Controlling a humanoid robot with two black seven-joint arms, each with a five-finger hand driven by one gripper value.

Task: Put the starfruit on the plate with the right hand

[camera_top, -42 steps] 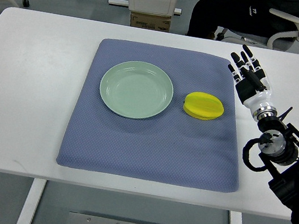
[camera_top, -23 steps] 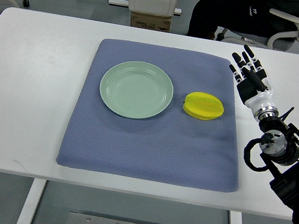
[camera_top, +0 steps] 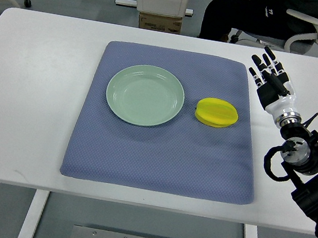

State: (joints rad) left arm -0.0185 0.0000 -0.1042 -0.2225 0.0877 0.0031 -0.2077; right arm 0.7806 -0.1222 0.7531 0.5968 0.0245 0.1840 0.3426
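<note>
Right robot hand [camera_top: 271, 78] over white surface [camera_top: 36, 86], just off right edge of blue mat [camera_top: 158, 161], fingers extended and loose, holding nothing. Yellow starfruit [camera_top: 216, 113] lies on mat, just right of pale green plate [camera_top: 145, 95], not touching it. Plate bare, mid-mat toward far side. Hand well apart from starfruit, farther back and right. Person seated on chair beyond far edge.
</note>
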